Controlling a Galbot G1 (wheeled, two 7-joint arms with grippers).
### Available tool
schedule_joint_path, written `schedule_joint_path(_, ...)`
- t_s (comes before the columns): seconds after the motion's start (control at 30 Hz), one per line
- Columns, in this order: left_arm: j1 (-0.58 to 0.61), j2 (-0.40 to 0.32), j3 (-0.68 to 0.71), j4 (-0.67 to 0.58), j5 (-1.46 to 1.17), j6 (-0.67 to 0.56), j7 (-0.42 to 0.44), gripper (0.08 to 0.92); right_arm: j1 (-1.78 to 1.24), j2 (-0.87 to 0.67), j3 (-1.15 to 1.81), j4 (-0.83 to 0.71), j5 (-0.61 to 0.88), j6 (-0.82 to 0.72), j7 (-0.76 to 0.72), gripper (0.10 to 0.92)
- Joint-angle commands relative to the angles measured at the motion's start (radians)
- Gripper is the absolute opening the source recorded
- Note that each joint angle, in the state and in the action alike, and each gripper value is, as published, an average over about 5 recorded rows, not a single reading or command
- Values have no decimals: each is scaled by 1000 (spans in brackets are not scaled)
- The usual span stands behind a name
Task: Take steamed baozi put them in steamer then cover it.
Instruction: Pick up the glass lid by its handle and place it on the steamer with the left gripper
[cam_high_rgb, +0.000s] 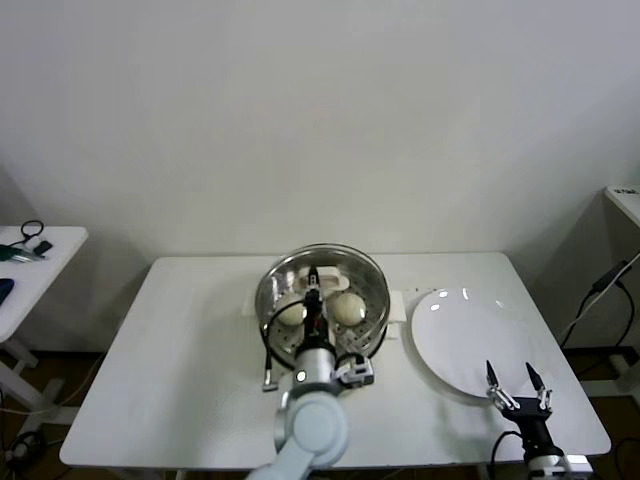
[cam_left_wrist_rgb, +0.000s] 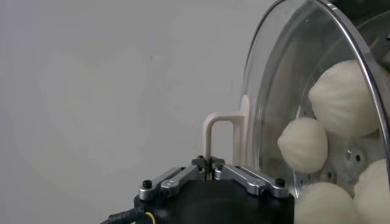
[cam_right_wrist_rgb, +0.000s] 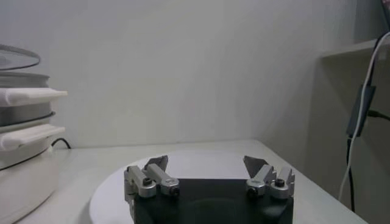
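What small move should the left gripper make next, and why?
Probably lower the cover level onto the steamer. The left gripper is shut on its handle, baozi already lie inside, and the right gripper waits open over the plate.

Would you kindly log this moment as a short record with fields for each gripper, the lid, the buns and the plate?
left gripper: shut on the cover's handle
cover: glass lid held over the steamer
steamed baozi: four seen through the glass, inside the steamer
right gripper: open, idle at the near edge of the white plate
table: white, bearing the steamer and plate
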Motion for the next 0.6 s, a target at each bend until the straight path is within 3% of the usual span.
schedule_joint_path(0.03, -7, -30, 22, 24, 26, 6, 5, 133, 3, -9, -4, -9, 14, 6, -1, 823)
schedule_joint_path(0.6, -5, -48, -3, 72, 58, 0, 6, 133, 13, -27, -12, -29, 17, 23, 1, 823)
